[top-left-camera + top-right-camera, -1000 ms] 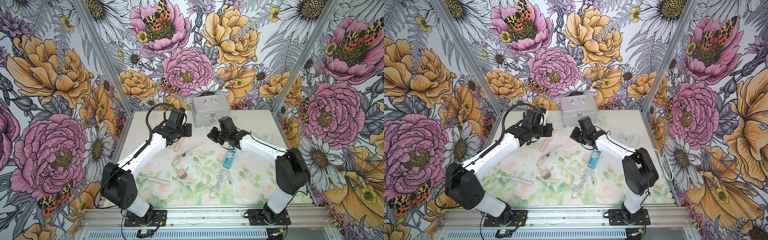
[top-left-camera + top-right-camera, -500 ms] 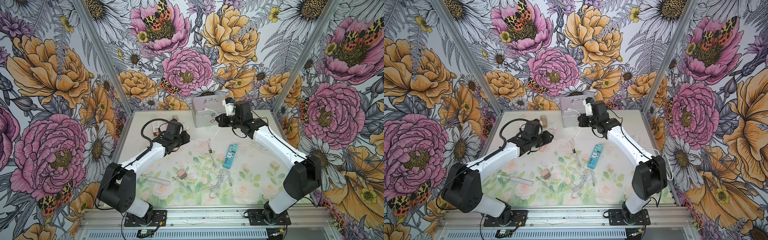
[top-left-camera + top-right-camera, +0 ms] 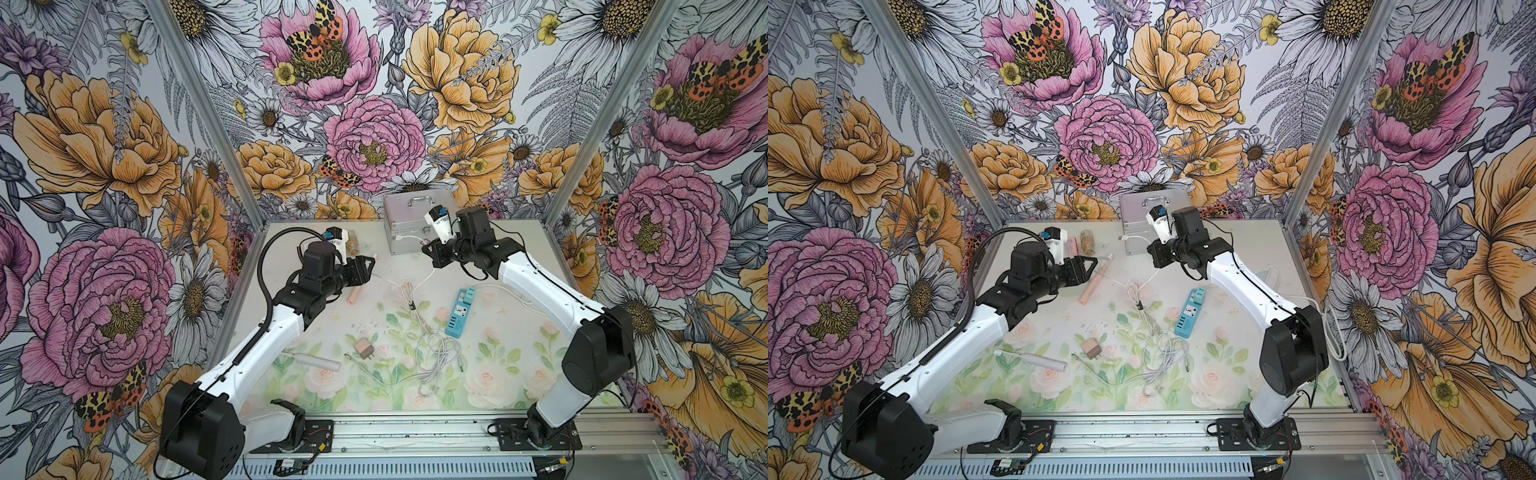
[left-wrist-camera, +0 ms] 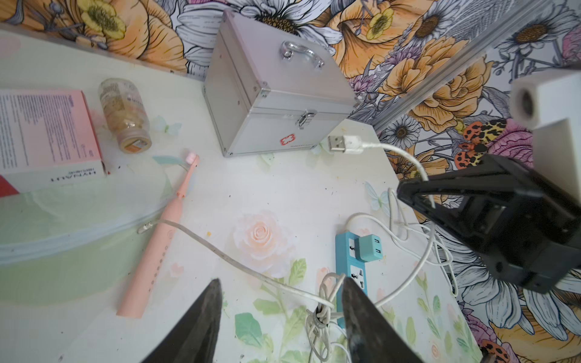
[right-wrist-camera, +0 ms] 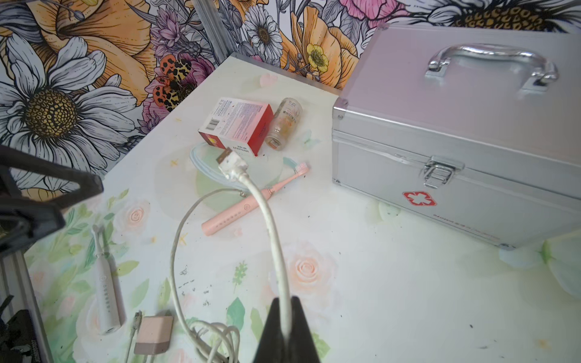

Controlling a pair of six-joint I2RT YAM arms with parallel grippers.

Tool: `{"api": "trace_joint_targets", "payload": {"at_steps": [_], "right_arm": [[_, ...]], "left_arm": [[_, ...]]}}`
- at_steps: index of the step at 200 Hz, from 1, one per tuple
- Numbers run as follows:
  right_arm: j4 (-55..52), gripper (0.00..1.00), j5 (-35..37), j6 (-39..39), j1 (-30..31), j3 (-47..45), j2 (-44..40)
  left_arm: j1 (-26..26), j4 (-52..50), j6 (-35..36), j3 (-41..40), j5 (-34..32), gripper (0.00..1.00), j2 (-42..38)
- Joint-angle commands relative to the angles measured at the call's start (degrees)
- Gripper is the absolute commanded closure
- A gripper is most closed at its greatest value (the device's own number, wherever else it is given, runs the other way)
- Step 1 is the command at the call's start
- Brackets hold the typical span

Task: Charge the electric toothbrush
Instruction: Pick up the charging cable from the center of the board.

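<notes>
Both top views: left gripper (image 3: 366, 266) hangs just by the pink toothbrush (image 3: 354, 296), which lies flat on the table (image 3: 399, 399) in front of the metal case (image 3: 403, 226). Left wrist: jaws spread, nothing between them; white cable (image 4: 217, 250) crosses the brush handle. Right wrist: right gripper (image 5: 284, 303) pinched tight on that cable, USB plug (image 5: 231, 162) sticking out free.
</notes>
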Motion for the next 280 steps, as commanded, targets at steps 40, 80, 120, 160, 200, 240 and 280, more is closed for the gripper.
{"api": "trace_joint_targets", "payload": {"at_steps": [40, 80, 120, 160, 200, 240, 280], "right_arm": [[-1.3, 1.00, -5.3, -25.2, -0.3, -5.8, -9.3], [-1.2, 1.00, -4.0, -32.0, 0.6, -6.1, -11.0], [-1.3, 1.00, -4.9, -34.5, 0.7, -6.7, -12.6], [-1.3, 1.00, -6.2, -35.8, 0.8, -7.2, -14.6], [-2.0, 1.00, -5.4, -31.3, 0.8, -5.5, -14.3], [-5.0, 1.00, -8.5, -15.6, 0.8, 0.0, -10.1], [-6.7, 1.00, -11.0, 0.3, 0.7, 4.0, -7.3]], "left_arm": [[2.2, -1.9, 17.7, 5.8, 15.4, 0.37, -0.4], [-0.5, -2.8, 24.0, 6.5, 15.9, 0.37, -1.1], [-3.6, -3.4, 28.7, 6.7, 12.4, 0.38, -1.0], [-4.6, -3.7, 31.1, 8.4, 12.2, 0.40, 1.1], [-6.9, -3.8, 32.1, 8.1, 4.3, 0.43, 0.9], [-13.8, -0.1, 38.1, 5.8, -16.5, 0.42, -0.1], [-12.2, 8.4, 39.9, -1.2, -21.0, 0.40, -3.9]]}}
